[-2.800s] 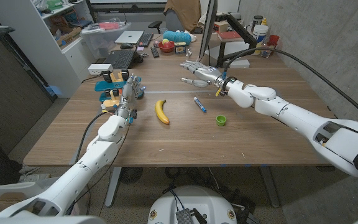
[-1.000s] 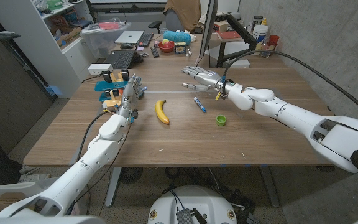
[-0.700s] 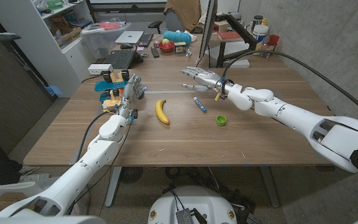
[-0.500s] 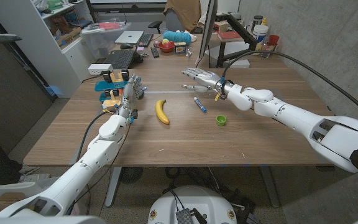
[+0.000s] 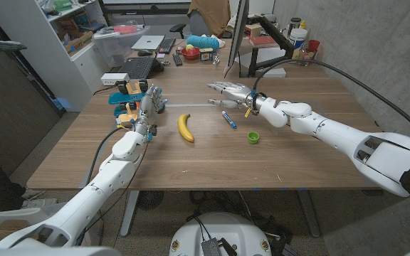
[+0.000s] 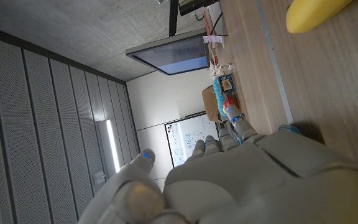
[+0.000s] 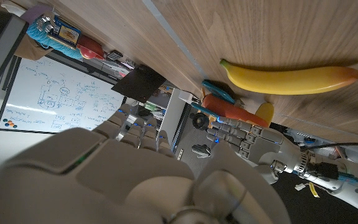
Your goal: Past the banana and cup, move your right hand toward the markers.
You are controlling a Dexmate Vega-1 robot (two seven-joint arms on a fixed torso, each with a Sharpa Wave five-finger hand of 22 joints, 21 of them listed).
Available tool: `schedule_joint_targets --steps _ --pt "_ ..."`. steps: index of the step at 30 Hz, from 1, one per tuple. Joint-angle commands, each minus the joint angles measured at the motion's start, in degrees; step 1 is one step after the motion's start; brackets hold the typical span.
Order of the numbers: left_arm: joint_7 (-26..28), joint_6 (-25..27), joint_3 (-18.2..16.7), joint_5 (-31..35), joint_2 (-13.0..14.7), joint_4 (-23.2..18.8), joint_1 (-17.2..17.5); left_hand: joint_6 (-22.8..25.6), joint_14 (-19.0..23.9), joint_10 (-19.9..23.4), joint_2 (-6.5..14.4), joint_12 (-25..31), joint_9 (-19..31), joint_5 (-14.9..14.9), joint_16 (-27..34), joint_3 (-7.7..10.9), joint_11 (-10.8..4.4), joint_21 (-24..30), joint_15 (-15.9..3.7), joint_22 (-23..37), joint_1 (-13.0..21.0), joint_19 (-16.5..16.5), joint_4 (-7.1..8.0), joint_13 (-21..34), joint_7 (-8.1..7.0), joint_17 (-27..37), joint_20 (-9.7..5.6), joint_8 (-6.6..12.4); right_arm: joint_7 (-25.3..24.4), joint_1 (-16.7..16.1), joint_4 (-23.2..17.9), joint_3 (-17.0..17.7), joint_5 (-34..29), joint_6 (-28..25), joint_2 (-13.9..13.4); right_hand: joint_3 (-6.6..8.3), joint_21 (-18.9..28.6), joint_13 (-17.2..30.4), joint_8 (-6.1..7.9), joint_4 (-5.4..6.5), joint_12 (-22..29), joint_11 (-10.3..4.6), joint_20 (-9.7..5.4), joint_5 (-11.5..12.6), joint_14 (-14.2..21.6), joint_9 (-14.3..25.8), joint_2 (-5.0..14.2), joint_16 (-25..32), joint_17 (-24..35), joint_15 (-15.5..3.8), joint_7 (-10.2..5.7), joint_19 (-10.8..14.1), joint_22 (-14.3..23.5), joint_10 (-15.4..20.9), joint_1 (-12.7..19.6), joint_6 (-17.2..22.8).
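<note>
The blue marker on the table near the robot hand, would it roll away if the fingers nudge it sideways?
Probably, yes. The blue marker looks like a slim round barrel lying flat on the smooth wooden table, so a sideways nudge would likely roll it. It also looks light and stiff, so even a small touch from the right robot hand may shift it.
</note>
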Motion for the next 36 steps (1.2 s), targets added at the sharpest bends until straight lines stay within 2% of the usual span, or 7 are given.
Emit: schedule_joint_targets --steps 1,4,6,17,24,30,36 --pt "-0.9 -0.3 -0.1 -0.4 0.1 0.8 -0.4 -17.9 -21.3 -17.3 7.2 0.2 0.3 0.4 0.1 -0.19 0.24 0.0 0.17 0.3 0.1 -25.5 0.12 0.2 0.16 0.1 -0.02 0.12 0.1 0.5 0.7 -1.0 -0.7 -0.4 0.6 0.19 0.5 0.2 0.41 -0.36 0.4 0.26 -0.06 0.3 0.3 0.2 -0.02 0.0 0.1 -0.13 -0.09 1.0 0.0 0.5 0.7 0.2" --pt "-1.0 -0.4 -0.1 -0.4 0.0 1.0 -0.5 -18.0 -21.4 -17.3 7.2 0.2 0.3 0.4 0.1 -0.21 0.29 -0.1 0.18 0.3 0.1 -25.6 0.12 0.2 0.17 0.1 -0.01 0.1 0.0 0.6 0.9 -1.2 -0.8 -0.5 0.8 0.21 0.8 0.2 0.39 -0.46 0.4 0.24 -0.04 0.3 0.5 0.2 -0.01 0.0 0.1 -0.16 -0.07 1.9 0.0 0.5 0.8 0.2" --pt "-1.2 -0.4 -0.1 -0.5 0.1 1.1 -0.5 -17.9 -21.3 -17.2 7.2 0.2 0.3 0.4 0.1 -0.24 0.29 -0.1 0.14 0.3 0.1 -25.5 0.12 0.2 0.17 0.1 0.04 0.13 0.0 0.8 1.2 -1.4 -0.9 -0.4 1.0 0.25 1.2 0.2 0.33 -0.7 0.4 0.21 0.01 0.3 1.1 0.2 -0.01 -0.1 0.0 -0.05 -0.03 3.4 0.0 0.7 1.1 0.2" --pt "-1.3 -0.2 -0.2 -0.7 0.4 0.6 -0.1 -17.9 -21.3 -17.2 7.2 0.2 0.3 0.4 0.1 -0.31 0.19 -0.2 0.14 0.3 0.1 -25.5 0.12 0.2 0.18 0.1 0.02 0.14 0.3 1.2 1.3 -2.1 -1.3 -1.1 1.3 0.9 1.4 0.2 0.22 -1.35 0.2 -0.11 0.48 0.3 1.4 0.2 0.79 -0.4 0.0 -0.45 -0.49 5.3 -0.1 0.8 2.3 0.2" --pt "-1.1 -0.4 -0.4 -0.8 0.5 0.4 0.3 -17.8 -21.3 -17.3 7.2 0.2 0.3 0.4 0.1 -0.39 0.32 -0.2 0.1 0.3 0.1 -25.5 0.11 0.2 0.15 0.1 -0.02 0.16 1.1 1.5 1.2 -2.8 -1.9 -1.8 1.6 0.78 1.6 0.2 -0.01 -2.1 0.1 -0.04 0.76 0.2 1.5 0.2 0.0 -0.6 0.1 -0.45 -0.89 6.7 -0.1 0.7 3.0 -0.4" --pt "-1.4 -0.7 -0.5 -0.9 0.5 0.5 0.4 -17.8 -21.3 -17.3 7.1 0.2 0.3 0.4 0.1 -0.44 0.47 -0.2 0.13 0.3 0.0 -25.5 0.11 0.2 0.17 0.1 0.05 0.17 1.4 1.7 1.4 -3.3 -2.2 -2.1 1.8 0.5 2.1 0.2 -0.04 -2.87 0.0 -0.13 1.54 0.1 1.9 0.3 -0.91 -0.6 0.1 -0.52 -1.02 9.2 -0.2 0.7 3.7 -0.6" --pt "-1.8 -0.8 -0.6 -1.1 0.6 0.5 0.5 -17.8 -21.3 -17.2 7.1 0.2 0.3 0.4 0.1 -0.51 0.36 -0.3 0.12 0.3 0.0 -25.5 0.1 0.2 0.16 0.1 0.04 0.17 1.6 1.9 1.6 -3.6 -2.5 -2.6 1.9 0.35 2.4 0.2 -0.05 -3.23 -0.1 -0.19 1.71 0.1 2.4 0.3 -1.26 -0.5 0.1 -0.53 -1.11 10.7 -0.2 0.7 4.0 -0.7"
